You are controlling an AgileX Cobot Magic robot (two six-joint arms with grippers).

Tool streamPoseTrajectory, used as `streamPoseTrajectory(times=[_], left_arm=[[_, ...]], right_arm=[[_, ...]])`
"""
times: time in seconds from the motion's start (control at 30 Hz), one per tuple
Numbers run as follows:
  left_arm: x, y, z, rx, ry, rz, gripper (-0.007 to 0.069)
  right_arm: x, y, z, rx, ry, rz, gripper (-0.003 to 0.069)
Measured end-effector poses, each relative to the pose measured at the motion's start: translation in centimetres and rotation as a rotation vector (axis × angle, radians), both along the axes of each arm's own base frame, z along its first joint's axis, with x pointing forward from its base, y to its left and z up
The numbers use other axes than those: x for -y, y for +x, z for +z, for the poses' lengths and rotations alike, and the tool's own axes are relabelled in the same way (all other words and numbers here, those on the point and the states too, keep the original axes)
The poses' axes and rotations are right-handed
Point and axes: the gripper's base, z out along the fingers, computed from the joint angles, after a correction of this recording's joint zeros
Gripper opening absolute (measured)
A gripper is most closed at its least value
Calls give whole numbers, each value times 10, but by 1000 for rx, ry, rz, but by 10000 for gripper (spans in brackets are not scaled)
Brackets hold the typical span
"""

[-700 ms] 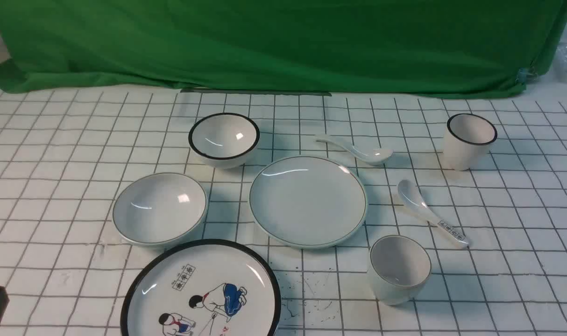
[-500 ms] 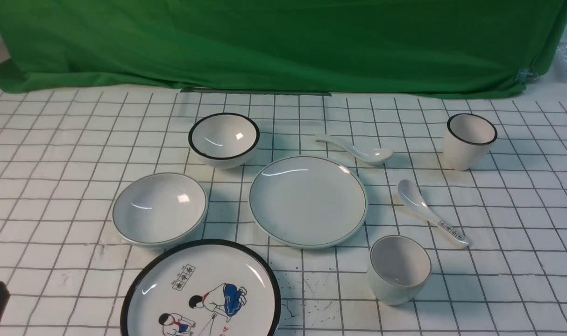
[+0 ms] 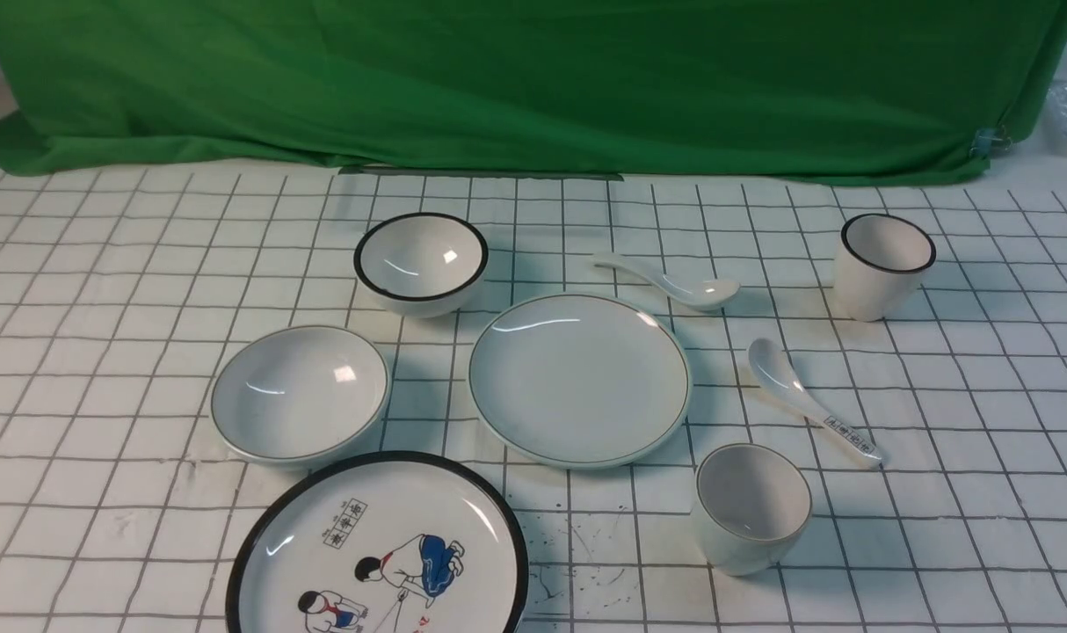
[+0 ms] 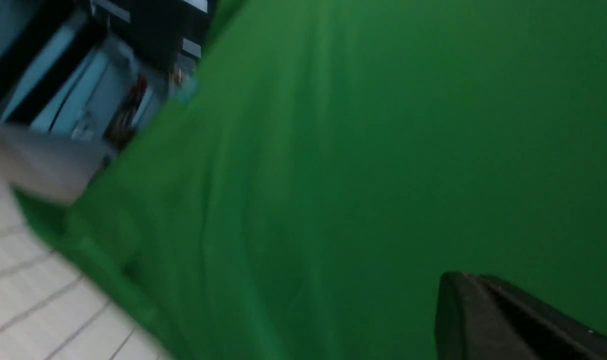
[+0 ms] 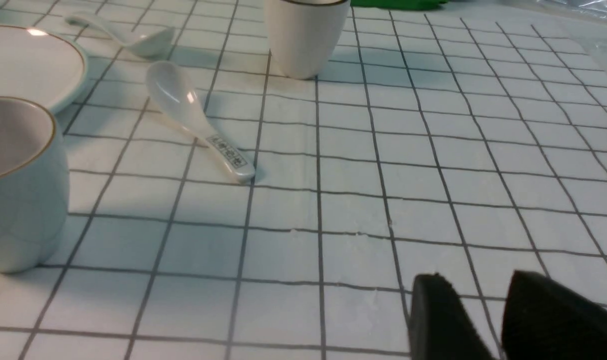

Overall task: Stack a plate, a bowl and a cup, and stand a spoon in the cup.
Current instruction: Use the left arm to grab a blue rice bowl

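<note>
Cup [image 5: 18, 185] sits well left of my right gripper [image 5: 501, 320], whose fingers [image 5: 438, 320] stand narrowly parted, holding nothing; left gripper is shut, empty

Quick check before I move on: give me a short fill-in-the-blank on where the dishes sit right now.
1. The plain plate holds ____ on it.
2. The spoon with printed marks lies between the tall black-rimmed cup and the squat ____.
3. The wide shallow bowl sits to the plain plate's ____.
4. The cartoon plate has a ____ rim.

Missing words: nothing; cup; left; black
</note>
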Motion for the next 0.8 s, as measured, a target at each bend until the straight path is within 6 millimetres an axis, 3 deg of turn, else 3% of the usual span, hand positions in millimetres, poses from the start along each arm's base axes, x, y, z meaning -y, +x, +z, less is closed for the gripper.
streamPoseTrajectory(times=[0.1,0.17,0.23,0.33,0.37,0.47,0.53,0.57,0.6,0.7,0.8], left_arm=[[2,-17,43,225,25,-8,4],[12,-27,85,226,150,-59,4],[21,-22,112,49,247,-126,4],[27,-1,126,-242,303,-200,4],[29,16,133,-445,341,-244,4],[34,56,123,-874,429,-349,4],[36,88,102,-1162,500,-444,4],[36,91,100,-1176,497,-448,4],[37,111,82,-1323,540,-509,4],[37,143,55,-1462,587,-572,4],[38,171,35,-1526,597,-598,4]], right_arm=[[-3,2,9,102,174,-17,240],[-4,4,17,194,480,-54,240],[-4,4,24,261,765,-93,240],[-3,4,28,306,961,-118,240],[-2,4,29,319,1019,-125,240],[-2,4,30,329,1061,-129,240],[-2,4,30,333,1073,-130,240],[-2,4,30,333,1073,-130,240],[-1,4,31,345,1080,-130,240],[0,4,35,381,1069,-121,214],[-8,1,56,268,918,-46,95]])
